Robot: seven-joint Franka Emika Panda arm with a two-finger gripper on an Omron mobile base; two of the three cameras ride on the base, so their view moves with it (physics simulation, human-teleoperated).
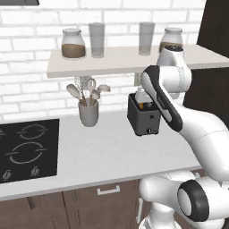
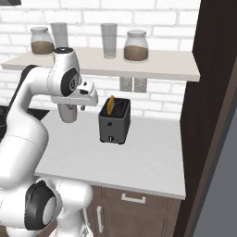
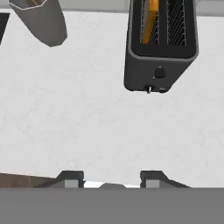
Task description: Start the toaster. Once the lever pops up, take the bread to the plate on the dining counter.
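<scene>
The dark grey toaster (image 1: 144, 118) (image 2: 114, 122) (image 3: 159, 61) stands on the white worktop by the brick wall. A yellow-tan bread (image 3: 150, 22) (image 2: 110, 104) slice stands upright in its left slot and sticks out above the top. On its narrow face I see a small lever (image 3: 160, 72) and a silver knob (image 3: 149, 89) low down. My gripper (image 3: 111, 179) hangs above the worktop in front of the toaster, apart from it, open with nothing between its fingers (image 3: 72, 177). The plate and the dining counter are out of view.
A grey utensil holder (image 1: 89, 112) (image 3: 41, 22) with spoons stands left of the toaster. A black hob (image 1: 27, 150) lies at the far left. A shelf (image 1: 112, 60) with jars and glasses hangs above. A tall dark cabinet (image 2: 213, 115) closes the right side.
</scene>
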